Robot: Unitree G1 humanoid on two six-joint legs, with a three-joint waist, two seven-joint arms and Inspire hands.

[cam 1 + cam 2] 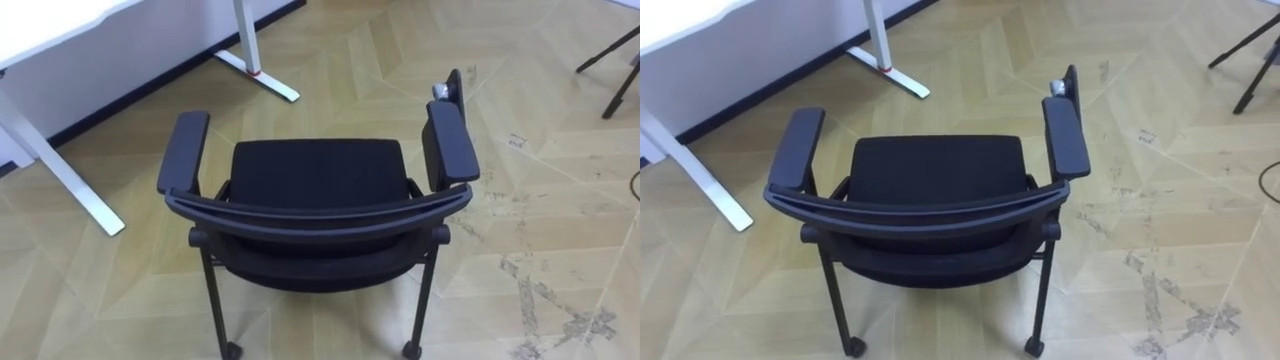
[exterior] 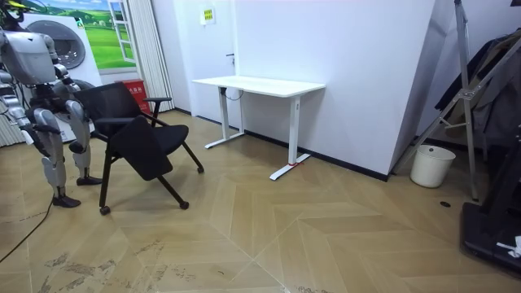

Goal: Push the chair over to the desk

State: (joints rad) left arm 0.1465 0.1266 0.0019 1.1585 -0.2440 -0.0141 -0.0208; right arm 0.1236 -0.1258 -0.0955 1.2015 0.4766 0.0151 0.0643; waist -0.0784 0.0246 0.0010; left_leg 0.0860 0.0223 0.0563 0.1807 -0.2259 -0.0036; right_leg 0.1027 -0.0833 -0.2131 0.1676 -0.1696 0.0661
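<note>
Robot: stands just behind the chair at the room view's left, facing it
Backrest: the curved top rail is the nearest part in the eye views, and nothing rests on it
Hands: I cannot tell how open the left hand or the right hand is, or whether the left holds anything; they are too small to make out that well in the room view; the right holds nothing
Castors: the rear ones sit on the wood floor, so I judge the chair should roll once pressed
Seat: the black pad lies beyond the rail, with nothing on it, pointing away from the robot
Armrests: one on the robot's left and one on its right, both free
Chair's place: on open floor, well apart from the white desk, which lies ahead and to the robot's left; the desk's near leg and far foot are clear of the chair
Done: the robot looks lined up behind the chair
Left: contact on the backrest and the push itself; if the desk is the goal, nearly the whole run remains, bearing left
Beyond: a white bucket by the far wall, out of the way
</note>
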